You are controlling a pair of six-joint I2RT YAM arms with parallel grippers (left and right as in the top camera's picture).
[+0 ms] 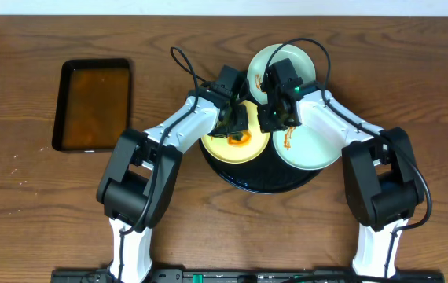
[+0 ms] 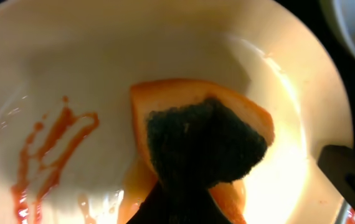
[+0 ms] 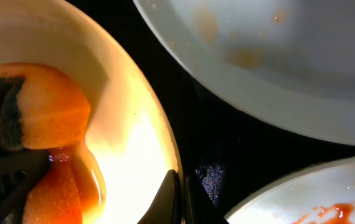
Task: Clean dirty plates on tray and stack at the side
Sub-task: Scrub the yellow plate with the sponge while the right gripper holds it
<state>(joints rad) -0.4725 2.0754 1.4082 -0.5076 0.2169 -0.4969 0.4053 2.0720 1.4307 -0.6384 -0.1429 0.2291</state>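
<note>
- Left wrist view: left jaws pinch a sponge [image 2: 202,143] on the yellow plate [image 2: 103,50]; this looks like the scrubbing step.
- Right jaws pinch its rim.
- Next likely needs a sweep across the sauce streaks [image 2: 47,143].

**Table** [image 1: 20,220]: dark brown wood with the grain running left to right. A few pale specks show near the left edge. A white strip [image 1: 208,6] borders the far side.

**Rectangular tray** [image 1: 57,106]: black, with rounded corners and a raised rim. It sits on the left part of the table, long side running front to back. Its base is brown and empty.

**Sponge** [image 2: 240,115]: orange body with a dark green scouring layer [image 2: 196,143]. It is wet, and orange liquid pools at its lower edge.
</note>
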